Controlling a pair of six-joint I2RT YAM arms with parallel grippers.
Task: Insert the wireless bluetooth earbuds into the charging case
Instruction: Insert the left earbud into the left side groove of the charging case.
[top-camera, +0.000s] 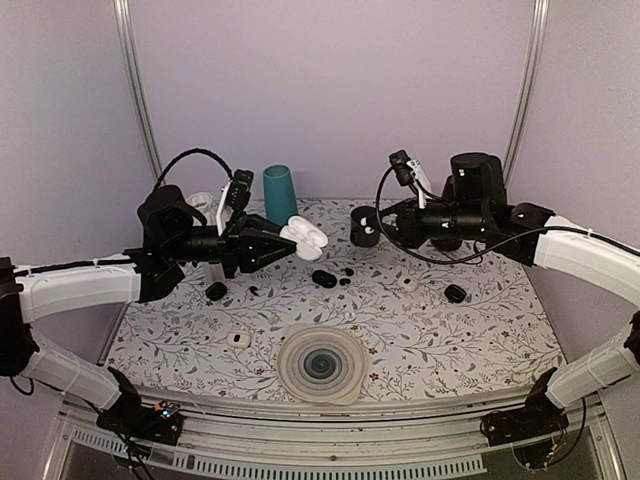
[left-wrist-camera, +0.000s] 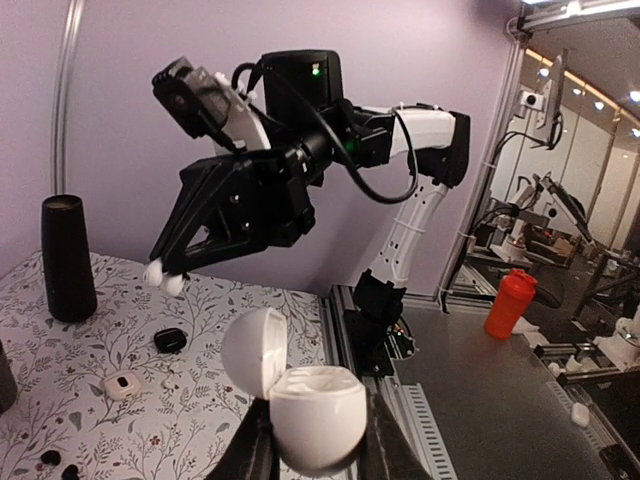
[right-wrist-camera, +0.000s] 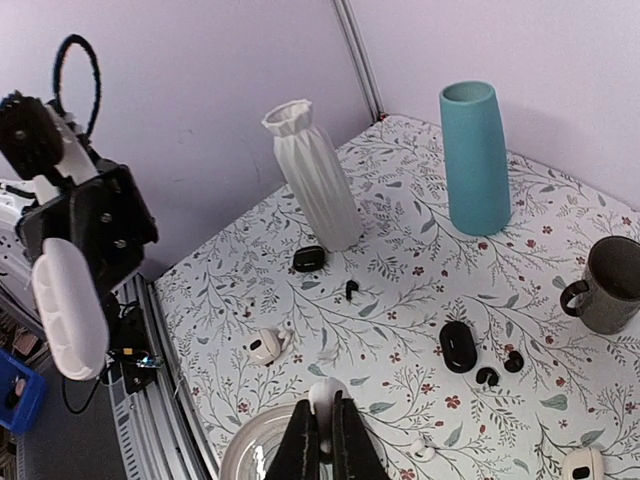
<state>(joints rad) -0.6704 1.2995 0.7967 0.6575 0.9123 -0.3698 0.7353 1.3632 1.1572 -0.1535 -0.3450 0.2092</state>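
Your rig: two arms, white shells over black joints.
Your left arm (top-camera: 80, 285) and right arm (top-camera: 575, 250) wear white link covers; the left gripper (top-camera: 283, 243) and right gripper (left-wrist-camera: 165, 270) are black wedges; a looped black cable (right-wrist-camera: 78, 39) sits topside; a green light (left-wrist-camera: 316, 70) glows on the right wrist.

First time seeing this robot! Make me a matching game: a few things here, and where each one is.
Things:
1 white case
2 white earbud
3 teal vase
4 round dish

Places:
a pinched in the right gripper
b middle of the table, by its near edge
c open, held by the left gripper
d upright at the back

Pairs: 1-c, 2-a, 3-d, 4-b
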